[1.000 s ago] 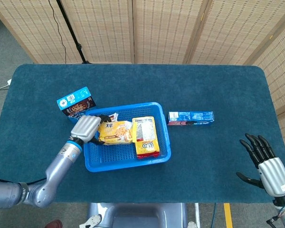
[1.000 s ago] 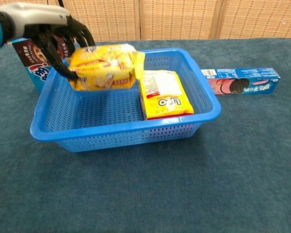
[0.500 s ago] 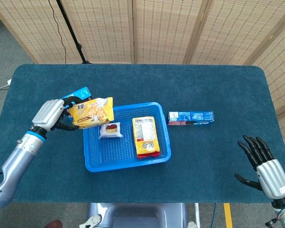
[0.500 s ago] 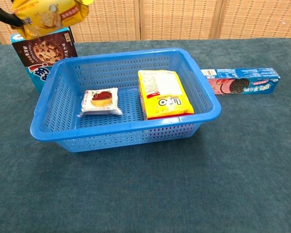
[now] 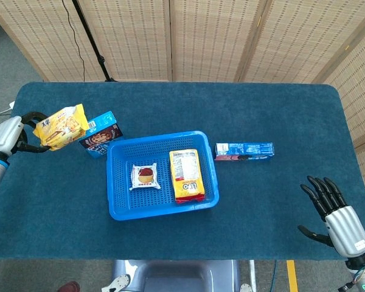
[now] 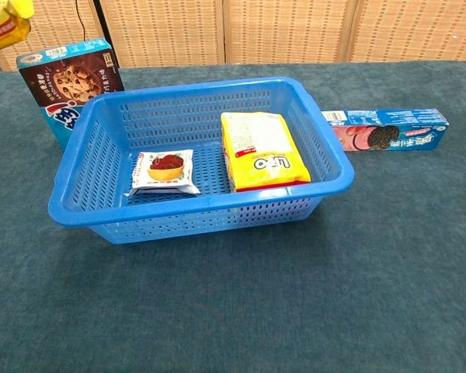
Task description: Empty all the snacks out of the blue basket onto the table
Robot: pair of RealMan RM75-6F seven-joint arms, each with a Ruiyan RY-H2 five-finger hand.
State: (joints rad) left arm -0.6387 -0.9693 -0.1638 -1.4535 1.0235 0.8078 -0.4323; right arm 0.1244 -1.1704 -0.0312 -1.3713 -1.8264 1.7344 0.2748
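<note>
We judged the yellow cracker bag (image 5: 61, 126), grasped by our left robot hand (image 5: 12, 135), light, crinkly, best held mid-body, while the right robot hand (image 5: 336, 213) lay released.

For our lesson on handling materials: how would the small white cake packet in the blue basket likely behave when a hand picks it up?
The cake packet is probably light: it is small and thin beside the yellow bag. Its glossy wrapper with crimped ends suggests it may flex and slip. Lying flat on the basket floor, it seems unlikely to roll.
</note>
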